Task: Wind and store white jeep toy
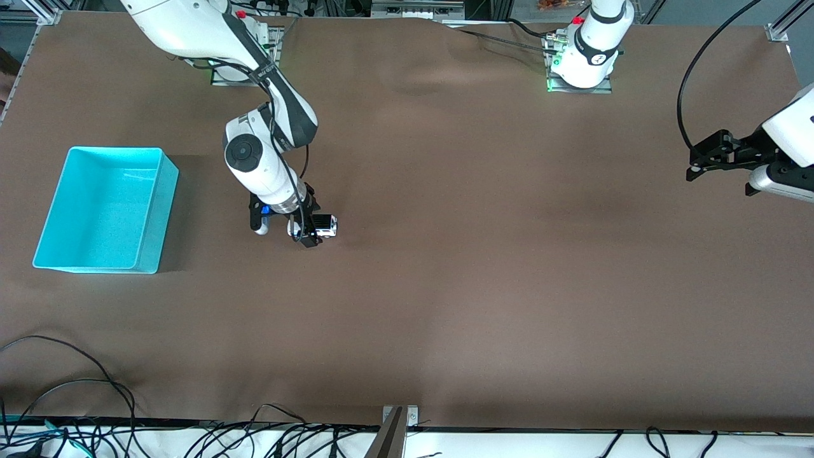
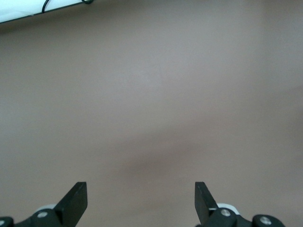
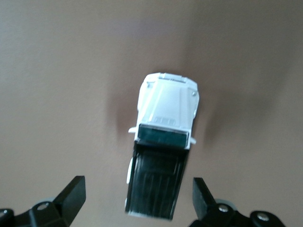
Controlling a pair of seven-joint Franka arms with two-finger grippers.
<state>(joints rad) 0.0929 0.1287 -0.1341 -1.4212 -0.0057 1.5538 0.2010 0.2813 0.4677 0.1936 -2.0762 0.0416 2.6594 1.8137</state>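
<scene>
The white jeep toy (image 1: 325, 225) with its black roof sits on the brown table, some way from the turquoise bin (image 1: 114, 151) toward the left arm's end. My right gripper (image 1: 310, 230) is low over the jeep. In the right wrist view the jeep (image 3: 165, 113) lies lengthwise with its black-roofed rear between the fingers of the right gripper (image 3: 137, 189), which is open, with a gap on both sides. My left gripper (image 1: 695, 164) waits at the left arm's end of the table. In the left wrist view the left gripper (image 2: 140, 194) is open over bare table.
The turquoise bin stands at the right arm's end of the table and looks to have nothing in it. Loose black cables (image 1: 70, 381) lie along the table edge nearest the front camera. A cable (image 1: 683, 95) hangs by the left arm.
</scene>
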